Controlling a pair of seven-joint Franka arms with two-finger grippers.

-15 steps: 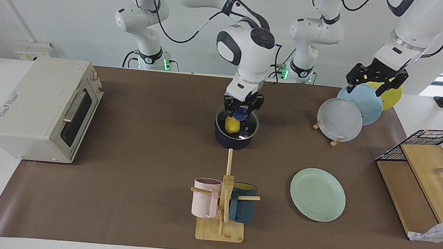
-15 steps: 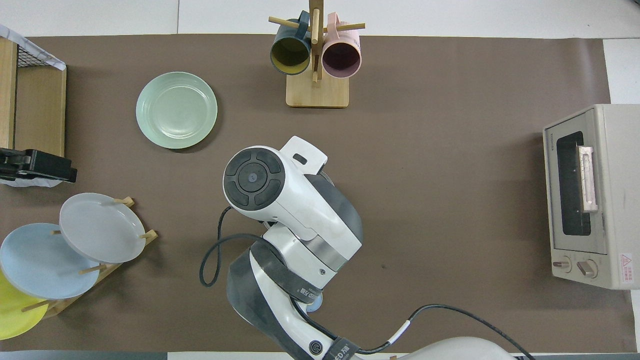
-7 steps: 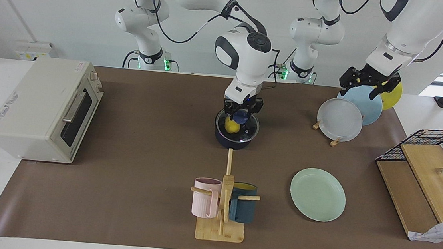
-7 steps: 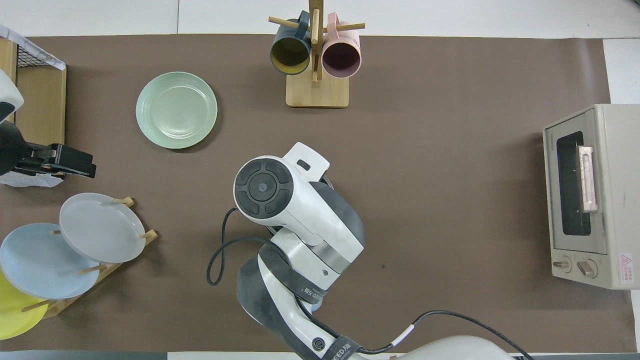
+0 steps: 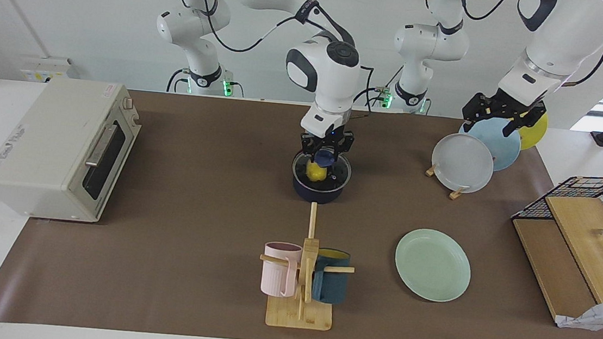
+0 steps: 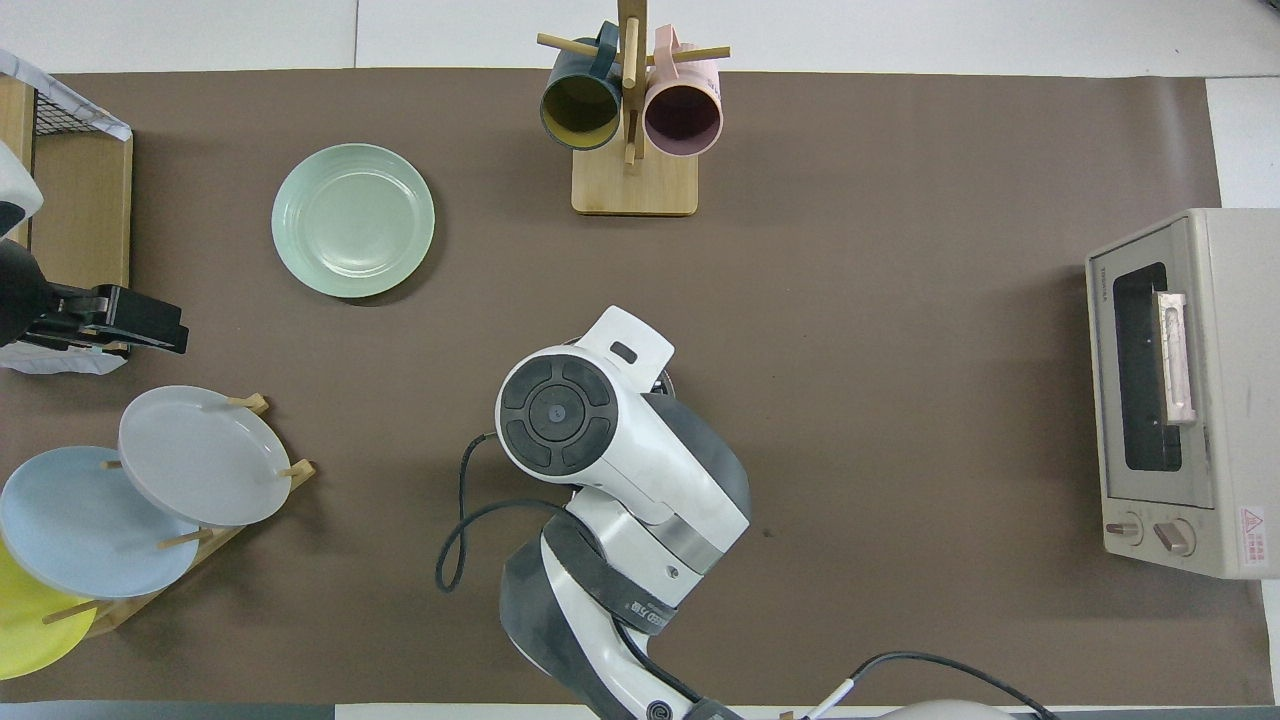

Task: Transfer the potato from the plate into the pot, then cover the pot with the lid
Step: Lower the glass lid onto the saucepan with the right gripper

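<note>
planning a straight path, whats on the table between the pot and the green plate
Nothing: in the facing view only bare brown mat lies between the pot and the green plate. The mug rack stands off that line.

Count, both views:
- potato (image 5: 315,171): 1
- pot (image 5: 320,185): 1
- lid (image 5: 337,174): 1
- mint plate (image 5: 432,264): 1, lying flat
- racked plates: 3, grey (image 5: 462,163), light blue (image 5: 496,144), yellow (image 5: 535,127), on 1 plate rack (image 5: 456,193)
- mugs: 2, pink (image 5: 280,268) and dark teal (image 5: 330,283), on 1 mug tree (image 5: 299,311)
- toaster oven (image 5: 60,147): 1
- grippers: 2, right gripper (image 5: 326,151) and left gripper (image 5: 498,111)
</note>
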